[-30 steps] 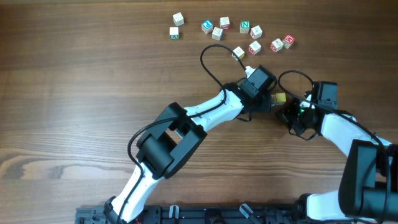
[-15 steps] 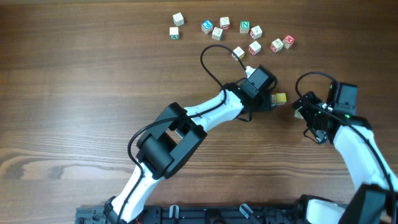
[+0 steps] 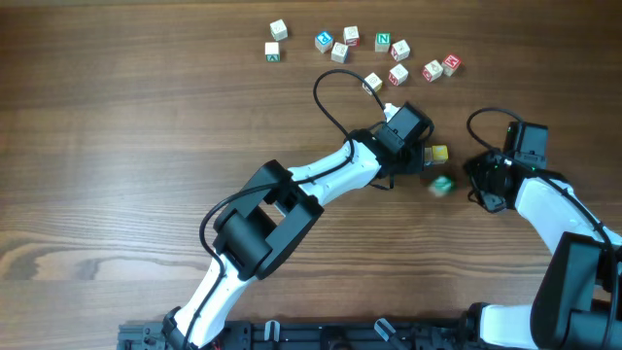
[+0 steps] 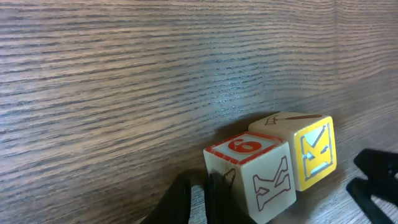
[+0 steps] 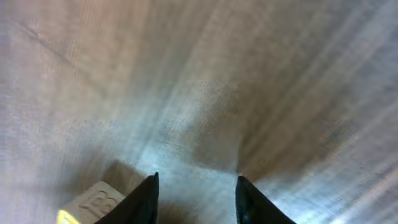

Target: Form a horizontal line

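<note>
**Cube tally on my counter point(image 3: 117, 146)**

I count eleven loose letter cubes point(image 3: 351, 36) at the far side. Three more sit nearer: one yellow cube point(image 3: 438, 154), one green-marked cube point(image 3: 442, 185), one pale cube point(image 4: 255, 177). Two arms: left arm point(image 3: 330, 175), right arm point(image 3: 549, 209).

We find the pale whitish cube point(image 4: 252, 180), a red 6 on top and a K on its side, sitting flat just beside one finger of the left gripper point(image 4: 277, 177). The yellow cube point(image 4: 314, 149), also marked K, touches its far side, and both lie outside the gap between those fingers. The green cube point(image 3: 442, 185) lies apart from that pair, blurred and tilted, just ahead of the fingertips of the right gripper point(image 3: 476, 188).
</note>
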